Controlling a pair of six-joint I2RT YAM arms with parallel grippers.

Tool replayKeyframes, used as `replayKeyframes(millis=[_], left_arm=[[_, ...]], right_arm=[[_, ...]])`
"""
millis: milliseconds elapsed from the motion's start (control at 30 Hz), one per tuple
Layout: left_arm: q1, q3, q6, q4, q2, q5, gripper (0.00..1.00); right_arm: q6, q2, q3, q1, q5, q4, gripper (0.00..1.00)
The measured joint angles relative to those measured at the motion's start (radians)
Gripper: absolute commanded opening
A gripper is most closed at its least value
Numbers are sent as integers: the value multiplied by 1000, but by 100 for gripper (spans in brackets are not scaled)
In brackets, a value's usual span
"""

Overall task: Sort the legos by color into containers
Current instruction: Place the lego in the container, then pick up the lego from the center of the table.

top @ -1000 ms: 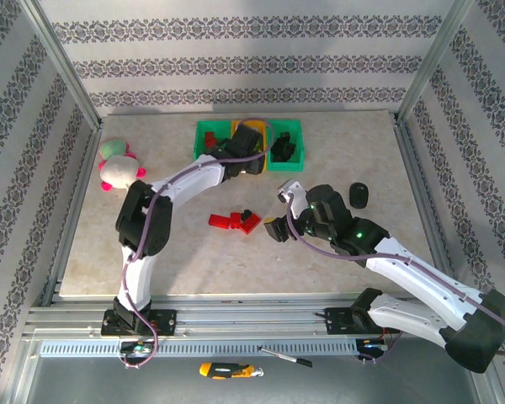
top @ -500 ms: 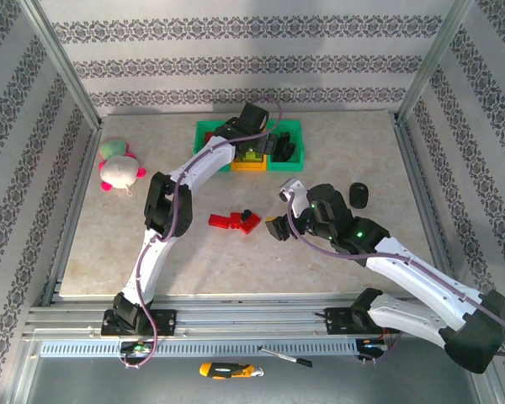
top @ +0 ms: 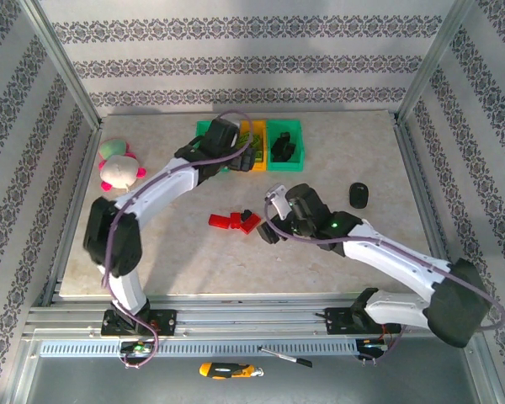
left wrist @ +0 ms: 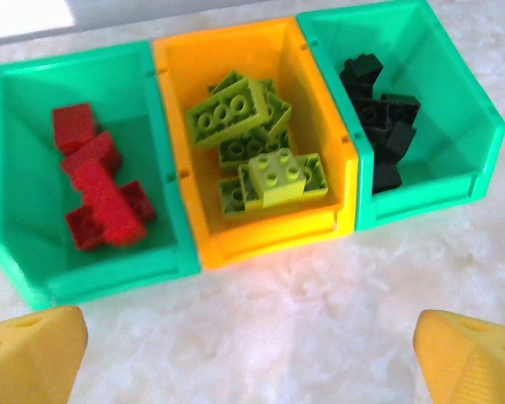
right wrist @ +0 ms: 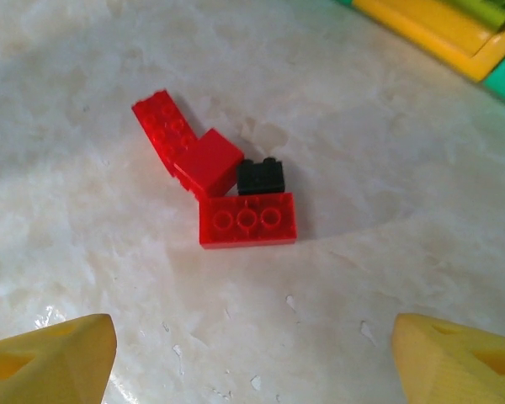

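1. Pulled up higher above the orange bin, the left hand now hangs over the bins, fingers spread wide, holding nothing.
2. Red bricks lie in the left green bin, lime bricks in the orange bin, black bricks in the right green bin.
3. Three loose red bricks and one black brick touch in a cluster on the counter.
4. The right hand hovers just beside them, wide and empty.

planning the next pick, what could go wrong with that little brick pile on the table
The black brick sits tight against the red bricks, so the open right gripper may pinch both colours. The red ones touch each other too; lifting one could drag another.
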Motion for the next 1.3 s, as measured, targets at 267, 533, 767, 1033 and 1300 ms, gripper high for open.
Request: replayKeyframes(millis=[267, 533, 767, 1033, 1300], left_arm=[[69, -351, -75, 16, -236, -5, 99], [148, -474, -111, 13, -366, -7, 99], [151, -482, -113, 13, -374, -3, 99], [151, -482, -113, 13, -374, -3, 99], [151, -485, -113, 13, -377, -3, 99]], right_arm=[[-20, 278, 76, 6, -43, 74, 89], [-43, 491, 170, 17, -52, 100, 92], [-50, 581, 216, 19, -46, 105, 71], [-42, 579, 216, 19, -19, 112, 59], [-23, 431, 160, 19, -6, 92, 59]])
